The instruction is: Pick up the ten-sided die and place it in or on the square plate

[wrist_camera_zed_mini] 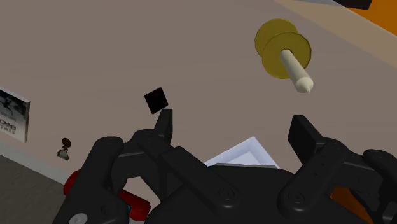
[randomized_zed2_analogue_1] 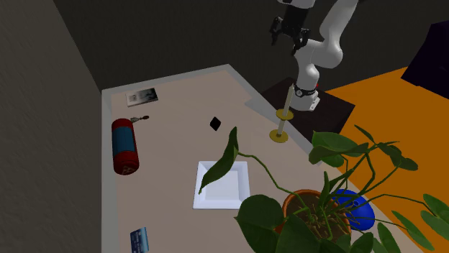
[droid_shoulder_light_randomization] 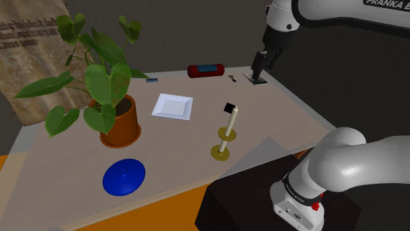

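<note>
The ten-sided die (droid_shoulder_light_randomization: 229, 107) is a small black piece lying on the beige tabletop beside the candle holder. The square plate (droid_shoulder_light_randomization: 173, 106) is white and shallow, to the shoulder view's left of the die. In the second exterior view the die (randomized_zed2_analogue_1: 215, 123) lies apart from the plate (randomized_zed2_analogue_1: 222, 185). My gripper (droid_shoulder_light_randomization: 258, 67) hangs high over the table, well above the die. In the wrist view the gripper (wrist_camera_zed_mini: 234, 130) is open with nothing between its fingers (wrist_camera_zed_mini: 164, 124). The die (wrist_camera_zed_mini: 156, 100) sits just beyond one fingertip, and a corner of the plate (wrist_camera_zed_mini: 245, 153) shows between them.
A cream candle on a brass holder (droid_shoulder_light_randomization: 225, 134) stands close to the die. A potted plant (droid_shoulder_light_randomization: 120, 121), a blue disc (droid_shoulder_light_randomization: 123, 176), a red fire extinguisher (droid_shoulder_light_randomization: 205, 70), a small card (droid_shoulder_light_randomization: 152, 80) and a photo (randomized_zed2_analogue_1: 142, 95) also sit on the table.
</note>
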Robot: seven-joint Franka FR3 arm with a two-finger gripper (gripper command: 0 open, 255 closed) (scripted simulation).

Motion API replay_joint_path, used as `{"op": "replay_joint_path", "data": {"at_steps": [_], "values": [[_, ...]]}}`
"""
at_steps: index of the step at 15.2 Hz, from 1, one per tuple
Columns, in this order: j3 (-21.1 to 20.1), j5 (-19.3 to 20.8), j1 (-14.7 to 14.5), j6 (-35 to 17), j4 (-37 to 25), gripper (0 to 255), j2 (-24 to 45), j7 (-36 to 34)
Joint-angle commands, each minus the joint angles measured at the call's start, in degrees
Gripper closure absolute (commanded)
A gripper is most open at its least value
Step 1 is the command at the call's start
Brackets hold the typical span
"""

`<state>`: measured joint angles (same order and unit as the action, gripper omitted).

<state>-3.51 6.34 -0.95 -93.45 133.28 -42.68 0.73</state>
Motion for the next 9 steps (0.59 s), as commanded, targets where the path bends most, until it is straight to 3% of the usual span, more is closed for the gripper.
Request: {"op": "replay_joint_path", "data": {"at_steps": [1, 9], "values": [[0.00, 0.00, 0.00, 0.00, 0.00, 0, 0.00, 0.00], [3.28, 3.48, 1.97, -14.46, 6.08, 0, 9.13, 2.31]]}}
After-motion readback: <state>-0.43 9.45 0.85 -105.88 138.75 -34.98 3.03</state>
